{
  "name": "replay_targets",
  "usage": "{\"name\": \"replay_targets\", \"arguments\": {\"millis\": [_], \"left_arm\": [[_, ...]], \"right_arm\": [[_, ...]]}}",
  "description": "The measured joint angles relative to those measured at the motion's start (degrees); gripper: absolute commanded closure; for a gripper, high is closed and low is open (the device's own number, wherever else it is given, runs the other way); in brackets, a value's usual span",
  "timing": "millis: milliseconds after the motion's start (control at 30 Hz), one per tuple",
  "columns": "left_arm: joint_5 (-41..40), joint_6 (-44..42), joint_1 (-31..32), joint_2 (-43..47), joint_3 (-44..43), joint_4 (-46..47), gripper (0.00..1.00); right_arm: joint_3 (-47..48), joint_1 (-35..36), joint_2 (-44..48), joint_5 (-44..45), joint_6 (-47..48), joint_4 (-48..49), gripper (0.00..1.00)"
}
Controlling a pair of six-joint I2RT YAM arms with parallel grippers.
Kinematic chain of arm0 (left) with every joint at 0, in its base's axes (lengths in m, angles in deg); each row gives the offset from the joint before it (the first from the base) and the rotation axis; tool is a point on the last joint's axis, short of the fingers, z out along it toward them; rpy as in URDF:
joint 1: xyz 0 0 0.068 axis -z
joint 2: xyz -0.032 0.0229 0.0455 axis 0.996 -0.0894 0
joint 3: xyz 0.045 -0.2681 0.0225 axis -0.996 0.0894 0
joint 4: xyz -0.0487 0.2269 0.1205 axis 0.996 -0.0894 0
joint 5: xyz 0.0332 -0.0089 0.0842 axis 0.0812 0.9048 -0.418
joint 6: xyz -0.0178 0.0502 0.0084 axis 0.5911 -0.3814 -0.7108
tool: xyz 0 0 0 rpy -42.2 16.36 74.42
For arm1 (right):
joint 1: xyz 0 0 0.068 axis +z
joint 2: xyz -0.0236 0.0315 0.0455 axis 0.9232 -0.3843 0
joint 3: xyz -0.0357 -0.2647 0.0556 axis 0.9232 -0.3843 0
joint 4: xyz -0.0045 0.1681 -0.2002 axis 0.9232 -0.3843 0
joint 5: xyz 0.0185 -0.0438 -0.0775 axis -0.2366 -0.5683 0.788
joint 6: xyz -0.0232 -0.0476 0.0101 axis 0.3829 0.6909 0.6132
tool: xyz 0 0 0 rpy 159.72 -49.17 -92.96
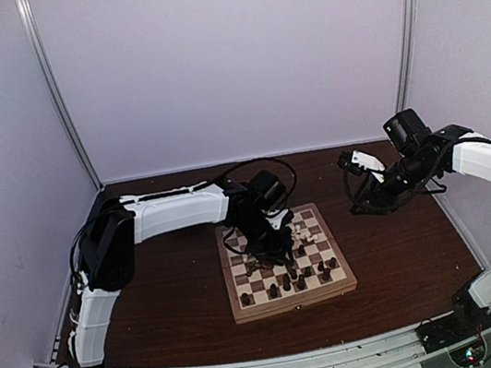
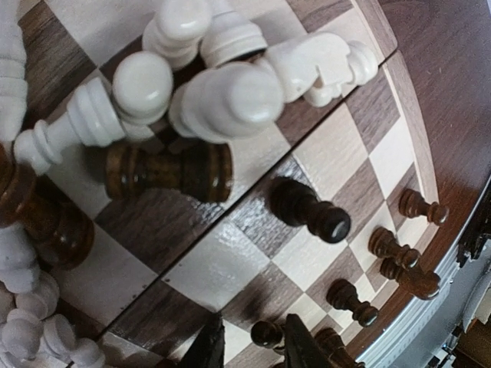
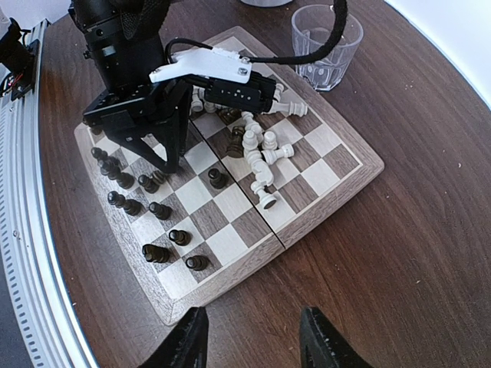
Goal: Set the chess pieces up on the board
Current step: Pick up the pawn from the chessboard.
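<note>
Board [image 3: 337, 165] lies mid-table on the dark tabletop [image 3: 406, 261], in front of both arms. L gripper [image 3: 163, 162] hangs tips-down over the board's near half, fingers narrowly apart. In the L wrist view a dark pawn [image 2: 267, 334] shows in the gap w/ board visible either side of it, so it isn't clamped. R gripper [image 3: 253, 337] hovers off the board to the right, over bare table, jaws apart w/ nothing btwn them.

Dark pieces [image 3: 159, 209] are mostly upright, scattered over the near half, several close to the near rim. White pieces [image 3: 261, 157] form a toppled heap around the board's middle, lying across each other & touching. One dark piece [image 2: 169, 172] lies on its side against the heap. Another dark one [image 2: 311, 215] stands alone just beside it. More brown pieces are mixed into the heap's edge.

In the way:
- The heap covers the central squares.
- L arm's wrist [image 3: 126, 46] & a black cable [image 3: 268, 58] overhang the board in the R wrist view, hiding the squares below.
- A clear glass tumbler [image 3: 326, 42] stands upright on the table near the board's far edge, not touching it.
- A metal rail [image 3: 27, 230] runs along the table's near edge.
</note>
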Motion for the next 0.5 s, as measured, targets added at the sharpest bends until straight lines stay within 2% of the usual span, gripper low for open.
{"name": "replay_targets", "arguments": {"millis": [500], "left_arm": [[3.1, 1.4, 0.1, -0.9, -0.3, 0.2, 0.86]], "right_arm": [[-0.1, 0.0, 0.0, 0.0, 0.0, 0.0, 0.57]]}}
